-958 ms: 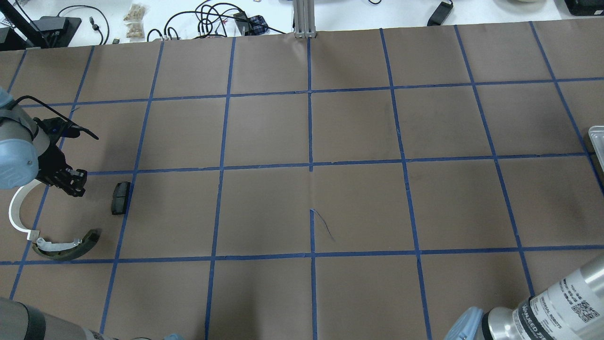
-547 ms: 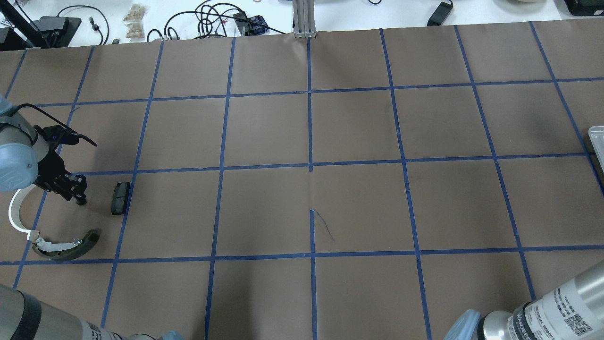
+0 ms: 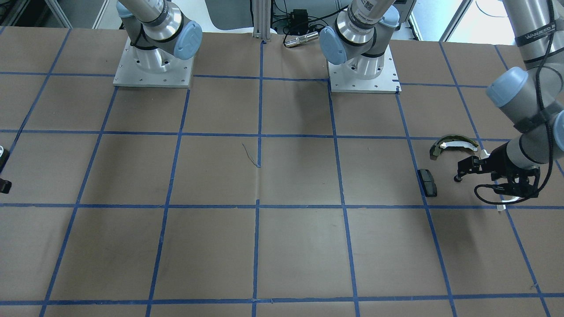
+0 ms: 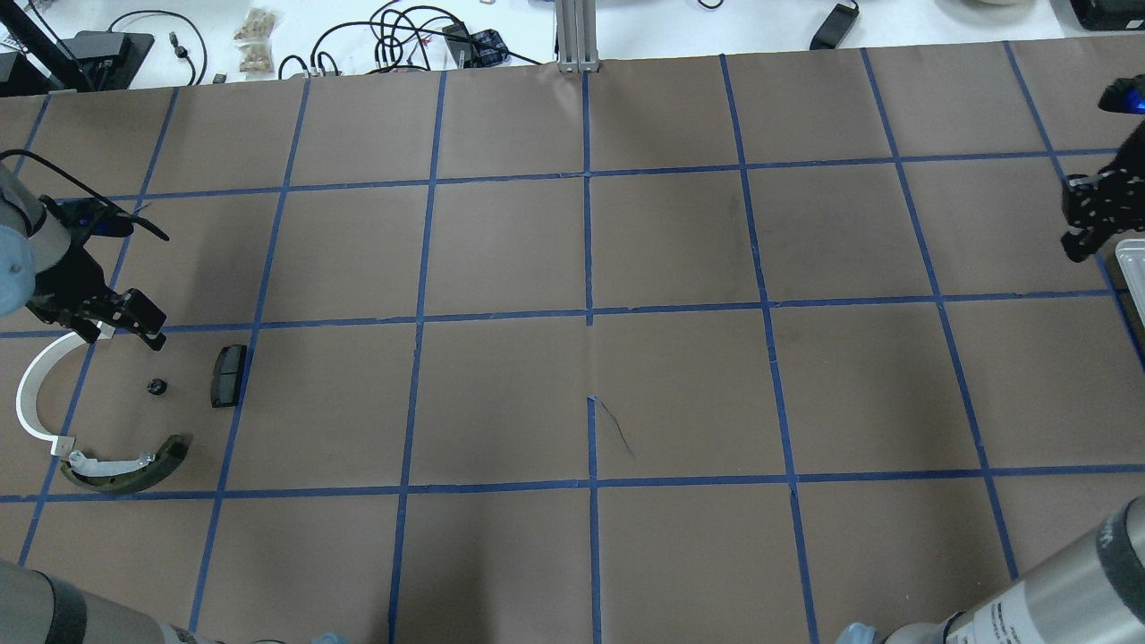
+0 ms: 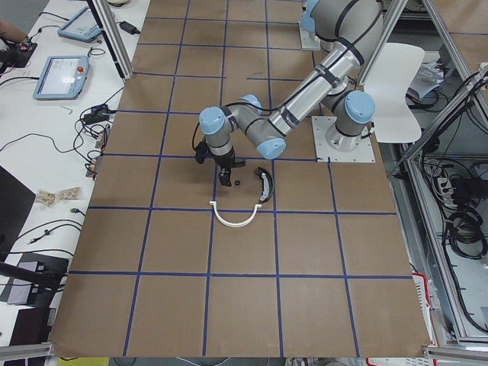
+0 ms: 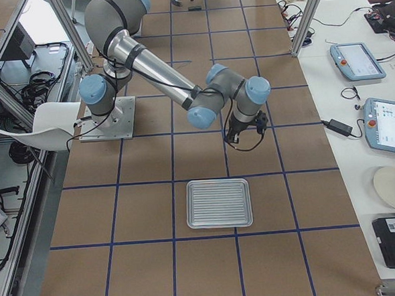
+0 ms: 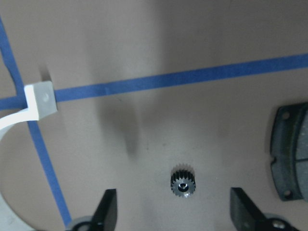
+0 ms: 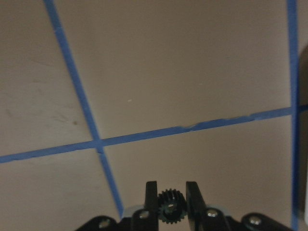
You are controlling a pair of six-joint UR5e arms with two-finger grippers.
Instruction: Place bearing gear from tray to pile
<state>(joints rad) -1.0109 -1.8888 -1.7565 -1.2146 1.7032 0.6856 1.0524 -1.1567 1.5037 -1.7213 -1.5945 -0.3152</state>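
Note:
A small black bearing gear lies on the brown table between the fingers of my open left gripper. From overhead the gear sits inside the pile, between the white half-ring, the olive-and-white shoe and the flat black pad. The left gripper hovers just behind it, empty. My right gripper is shut on another small black gear. It hangs at the table's right edge beside the metal tray.
The ribbed tray looks bare in the exterior right view. Blue tape lines divide the brown table into squares. Cables and small boxes lie on the white bench beyond the far edge.
My left gripper opened, left the gear on the table among the pile and drew back. My right gripper came into the overhead view at the right edge.

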